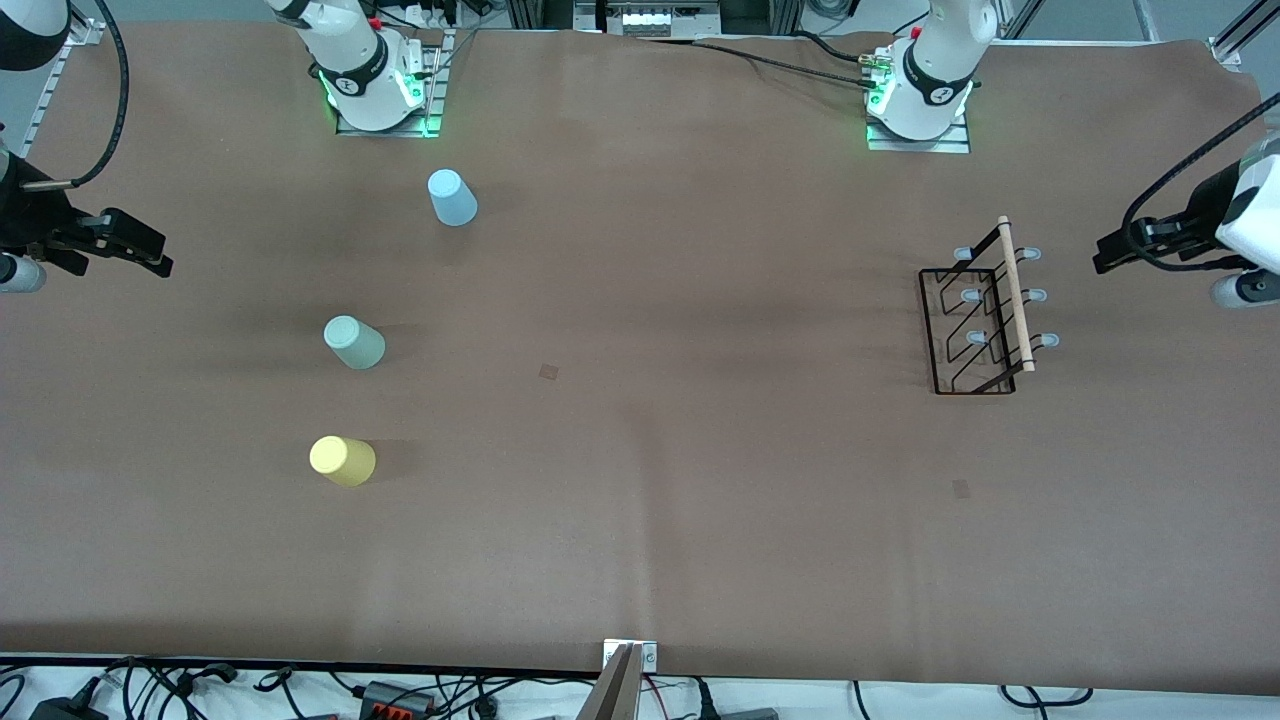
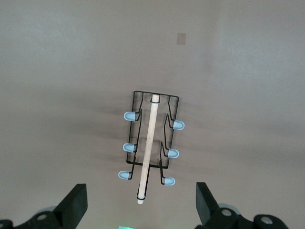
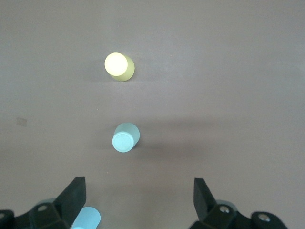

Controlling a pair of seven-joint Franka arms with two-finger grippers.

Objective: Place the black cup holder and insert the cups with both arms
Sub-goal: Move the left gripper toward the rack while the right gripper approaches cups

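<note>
Nearest the front camera sits the yellow cup (image 1: 342, 461), then mint cup (image 1: 354, 342), then blue cup (image 1: 452, 197), probably all upside down. My right gripper (image 3: 138, 200) waits wide. My left gripper (image 2: 141, 202), wide, should straddle the black cup holder (image 1: 985, 320)'s wooden handle (image 2: 148, 148) squarely, at the left arm's end.

You've got two white arms (image 1: 345, 50) with black joint bands, green lights glowing at the bases, black cables looping off them, and black two-finger grippers.

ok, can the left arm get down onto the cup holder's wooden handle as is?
Probably yes. The left gripper is open, up above the black cup holder. The wooden handle lies bare on top, and all three cups stand toward the right arm's end.
</note>
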